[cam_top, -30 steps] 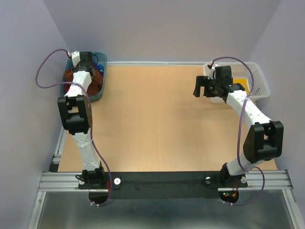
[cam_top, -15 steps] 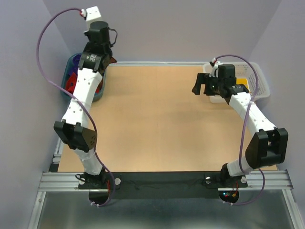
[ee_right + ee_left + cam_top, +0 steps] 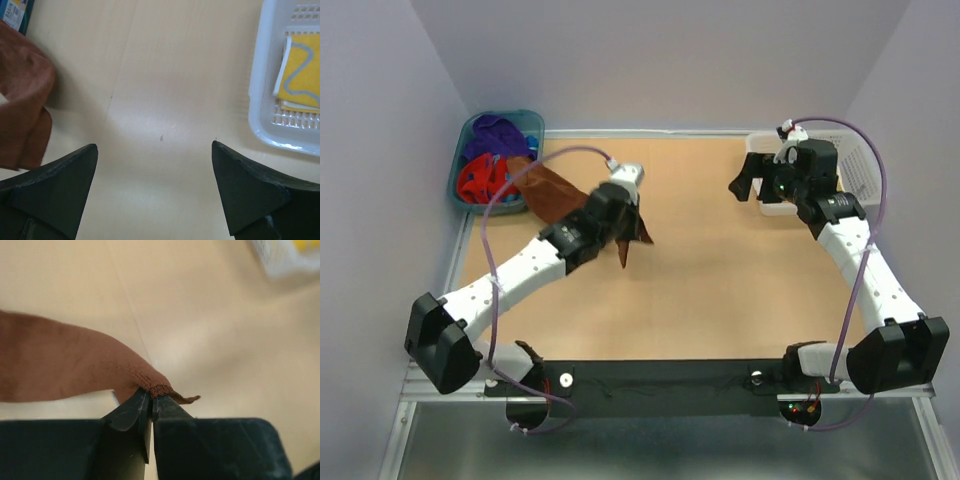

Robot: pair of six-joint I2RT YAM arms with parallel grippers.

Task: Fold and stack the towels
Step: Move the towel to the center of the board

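Observation:
A plain brown towel [image 3: 553,195] hangs stretched from the teal tub's edge out over the table's left half. My left gripper [image 3: 624,230] is shut on its corner; in the left wrist view the jaws [image 3: 151,399] pinch the brown towel's [image 3: 65,362] hem. A purple towel [image 3: 496,133] and a red towel [image 3: 480,180] lie in the tub. My right gripper [image 3: 750,186] hovers open over the table at back right, with nothing between its fingertips [image 3: 155,150]. A folded yellow towel [image 3: 301,75] lies in the white basket [image 3: 264,125].
The teal tub [image 3: 539,130] stands at the back left corner. The white mesh basket [image 3: 865,170] stands at the back right, just behind the right arm. The purple walls close in on three sides.
My left arm lifted out of the tub, then swung right and down over the table, dragging the brown towel out with it. The right gripper shifted slightly and stays open.

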